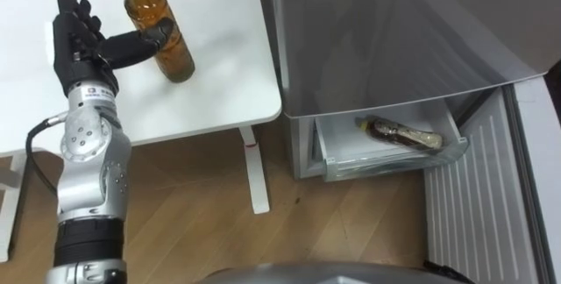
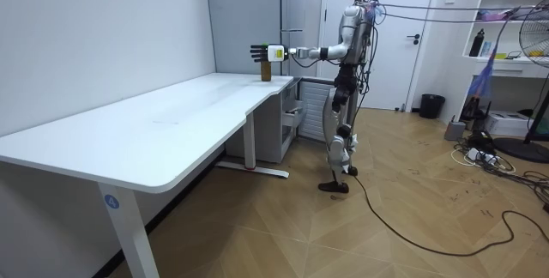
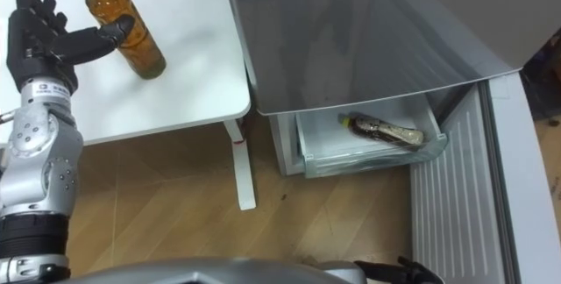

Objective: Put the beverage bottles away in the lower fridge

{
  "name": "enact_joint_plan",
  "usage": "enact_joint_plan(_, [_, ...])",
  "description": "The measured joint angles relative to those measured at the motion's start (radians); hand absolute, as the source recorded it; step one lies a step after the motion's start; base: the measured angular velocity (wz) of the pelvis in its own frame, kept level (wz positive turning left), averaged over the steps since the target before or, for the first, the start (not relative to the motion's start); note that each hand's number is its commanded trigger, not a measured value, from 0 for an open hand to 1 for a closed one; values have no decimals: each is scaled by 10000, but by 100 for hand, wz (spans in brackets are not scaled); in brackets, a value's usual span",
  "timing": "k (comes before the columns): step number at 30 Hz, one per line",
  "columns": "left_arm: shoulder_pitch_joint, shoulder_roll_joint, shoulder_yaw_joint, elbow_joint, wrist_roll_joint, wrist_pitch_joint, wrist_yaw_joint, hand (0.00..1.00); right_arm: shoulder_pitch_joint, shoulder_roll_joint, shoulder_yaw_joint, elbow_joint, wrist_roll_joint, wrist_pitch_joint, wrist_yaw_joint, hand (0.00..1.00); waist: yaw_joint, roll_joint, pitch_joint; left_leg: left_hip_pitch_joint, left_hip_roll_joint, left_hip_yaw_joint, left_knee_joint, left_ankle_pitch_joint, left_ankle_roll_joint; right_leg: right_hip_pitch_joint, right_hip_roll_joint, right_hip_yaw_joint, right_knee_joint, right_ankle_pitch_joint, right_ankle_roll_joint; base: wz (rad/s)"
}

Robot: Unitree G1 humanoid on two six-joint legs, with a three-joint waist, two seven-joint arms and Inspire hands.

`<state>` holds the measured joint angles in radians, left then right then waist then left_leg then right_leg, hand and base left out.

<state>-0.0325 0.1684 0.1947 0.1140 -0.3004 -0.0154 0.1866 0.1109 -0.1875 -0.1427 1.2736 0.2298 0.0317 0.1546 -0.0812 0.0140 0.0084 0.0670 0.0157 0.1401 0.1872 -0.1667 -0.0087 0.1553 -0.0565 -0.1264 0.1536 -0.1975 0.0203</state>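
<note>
Tea bottle [image 1: 172, 56] on desk [image 1: 219, 82] — left hand [image 1: 77, 47] w/ thumb touching.

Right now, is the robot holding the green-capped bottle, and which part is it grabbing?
Not yet held. The left hand is open, fingers straight, and only its thumb touches the side of the bottle, which stands on the table.

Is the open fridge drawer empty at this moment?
No, a brown bottle lies on its side inside the open drawer of the fridge.
</note>
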Motion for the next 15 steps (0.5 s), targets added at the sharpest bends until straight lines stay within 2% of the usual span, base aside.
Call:
enact_joint_plan(6, [-237, 183, 2, 754, -31, 93, -5, 0, -2, 0, -4, -22, -1, 52, -7, 0, -7, -2, -1, 3, -1, -1, 32, -1, 1, 3, 2, 19, 14, 0, -1, 0])
enact_joint_plan(15, [-840, 469, 118, 1052, -451, 339, -38, 0, 116, -9, 4, -268, 50, 195, 12, 0, -56, 12, 1, -60, 26, 76, 123, -46, 13, -59, 2, 21, 84, 0, 0, -1])
